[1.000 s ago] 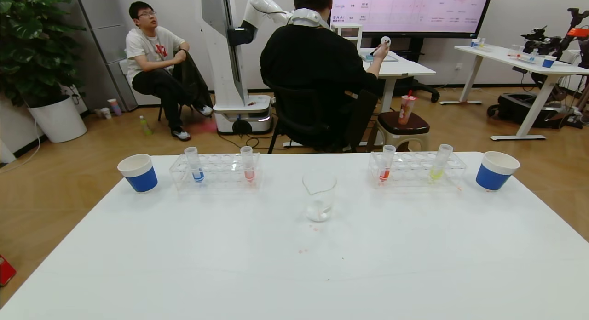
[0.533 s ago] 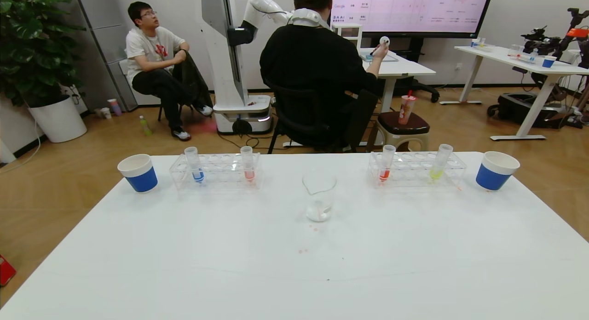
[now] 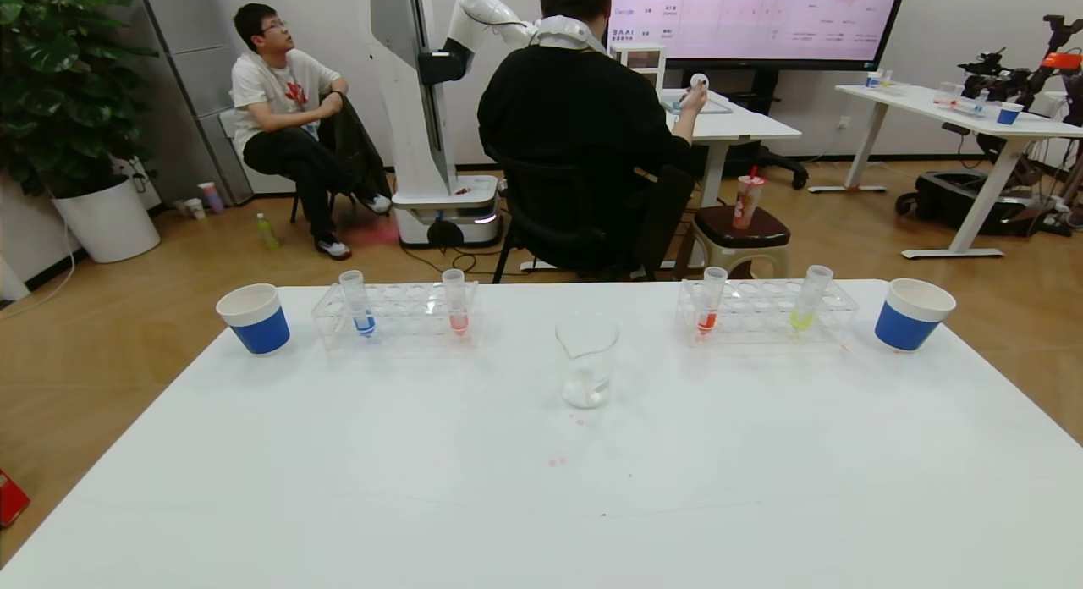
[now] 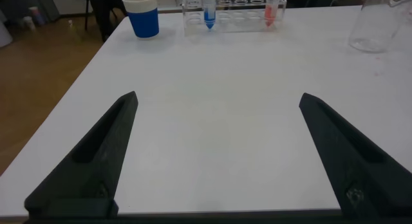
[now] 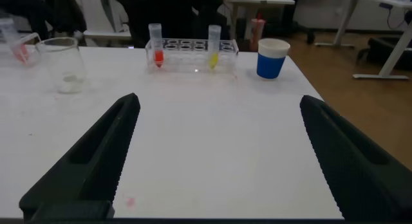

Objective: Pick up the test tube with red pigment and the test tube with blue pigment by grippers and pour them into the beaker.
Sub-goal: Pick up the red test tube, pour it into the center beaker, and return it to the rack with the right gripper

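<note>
On my far left sits a blue-and-white paper cup (image 3: 254,317), then the clear plastic rack (image 3: 396,315) holding the slim clear tube with deep blue liquid (image 3: 359,303) and a tube of paler pink-red liquid (image 3: 456,301). That pale one is my trap: grab it for the red and the pour is wrong. My left gripper (image 4: 215,156) hangs low over bare white table (image 3: 338,487), fingers spread wide, nothing in them, well short of the rack.

Centre: the small clear glass beaker (image 3: 586,360), standing alone, a few pink specks on the table just in front of it. I think it's empty, though the glass is hard to read.

On the right, a second rack (image 3: 766,311) holds the tube with vivid orange-red liquid (image 3: 709,300) and a yellow-green tube (image 3: 808,298); another paper cup (image 3: 909,314) is beside it. My right gripper (image 5: 215,156) is spread wide too, empty. Tubes are slim; a skewed pinch could tip a rack. Both racks sit close to the far edge, and there's plenty of open table on my side.
</note>
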Robot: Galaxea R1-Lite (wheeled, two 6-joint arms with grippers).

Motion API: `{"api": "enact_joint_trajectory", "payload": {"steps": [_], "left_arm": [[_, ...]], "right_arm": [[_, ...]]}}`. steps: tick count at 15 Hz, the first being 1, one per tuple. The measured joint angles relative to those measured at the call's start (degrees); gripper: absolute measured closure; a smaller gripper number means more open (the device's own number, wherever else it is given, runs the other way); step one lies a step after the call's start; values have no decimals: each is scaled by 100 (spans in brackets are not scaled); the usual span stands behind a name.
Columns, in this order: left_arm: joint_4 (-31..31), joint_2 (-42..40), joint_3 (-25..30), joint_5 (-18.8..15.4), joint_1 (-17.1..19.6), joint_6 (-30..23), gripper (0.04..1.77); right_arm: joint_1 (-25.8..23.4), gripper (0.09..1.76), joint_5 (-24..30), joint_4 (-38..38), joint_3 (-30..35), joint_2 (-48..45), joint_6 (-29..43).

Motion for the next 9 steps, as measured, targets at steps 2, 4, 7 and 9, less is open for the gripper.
{"api": "enact_joint_trajectory", "payload": {"steps": [2,4,7,9], "left_arm": [[0,0,0,1,0,0,6],[0,0,0,1,0,0,6],[0,0,0,1,0,0,6],[0,0,0,1,0,0,6]], "right_arm": [[32,11,15,-16,-475,490,6],[68,11,23,-143,-900,1097,11],[106,11,30,-898,-1161,2127,16],[110,11,34,-1557,-1221,2918,18]]}}
